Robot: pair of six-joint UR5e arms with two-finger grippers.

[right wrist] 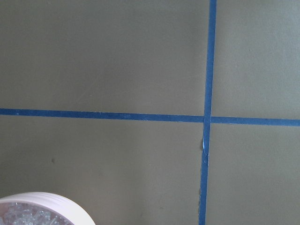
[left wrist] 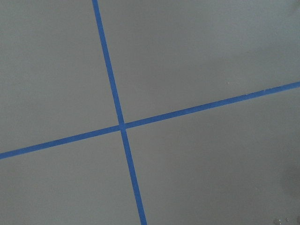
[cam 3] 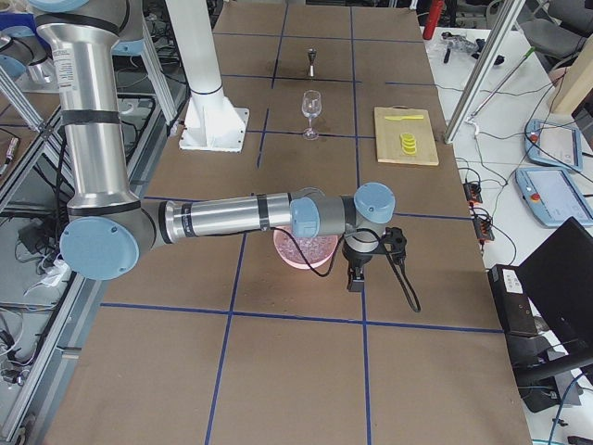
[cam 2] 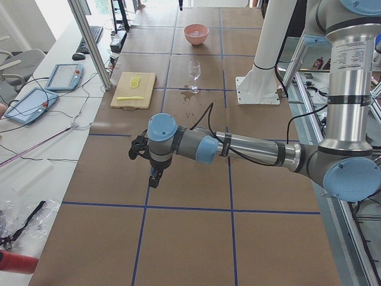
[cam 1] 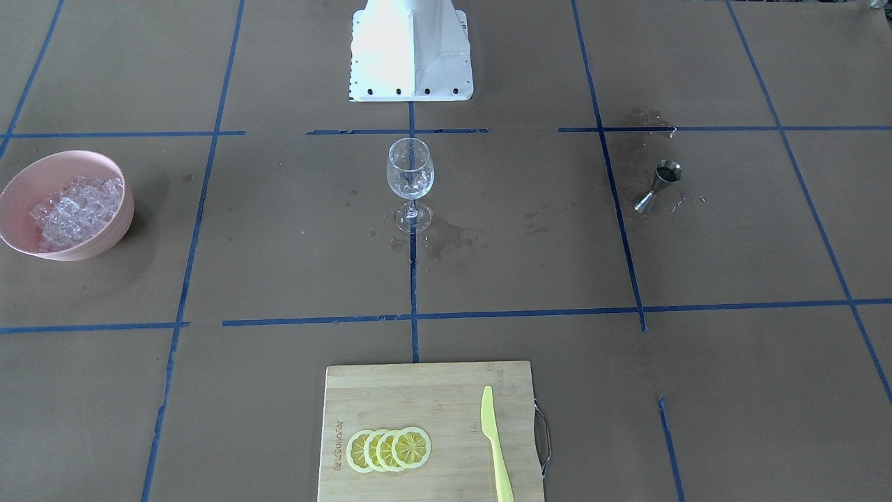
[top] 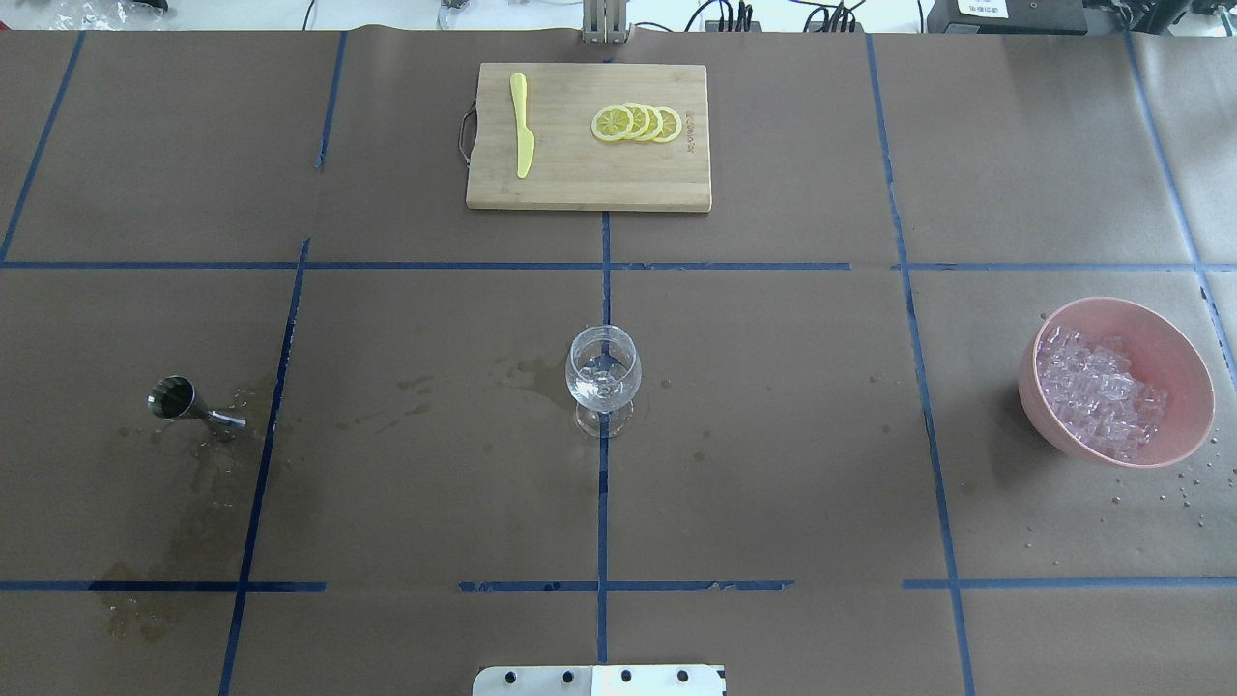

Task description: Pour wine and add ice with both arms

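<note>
Both arms hang back over bare brown paper-covered tabletop (top: 773, 435), so we judge the step in hand to be the approach.

The clear stemmed wine glass (top: 603, 372) stands at the centre of the overhead view. The small steel hourglass-shaped jigger (top: 184, 401) stands well apart at that view's left middle, among damp stains. The clear ice cubes (top: 1097, 391) are heaped in the round pink bowl (top: 1193, 377) at the right middle.

To do it well, we would bring the left pincer (cam 2: 153, 180) onto the jigger's narrow waist and keep it level until it is over the glass. The right pincer (cam 3: 353, 281), near the bowl in the right-side view, should take a cube from the top of the heap. The glass is tall on a thin stem, so neither arm should brush it.

Each pincer shows only in a side view, so we cannot tell whether either is spread or pressed together. The wrist cameras give only tabletop and blue tape, plus a sliver of bowl rim in the lower left of the right one.

We cannot make out whether the jigger holds liquid. The glass seems to hold something clear, but whether that is ice, liquid or glare is uncertain.

At the top of the overhead view, the bamboo cutting board (top: 570, 184) carries yellow lemon slices (top: 638, 123) and a yellow-green plastic knife (top: 522, 126).
</note>
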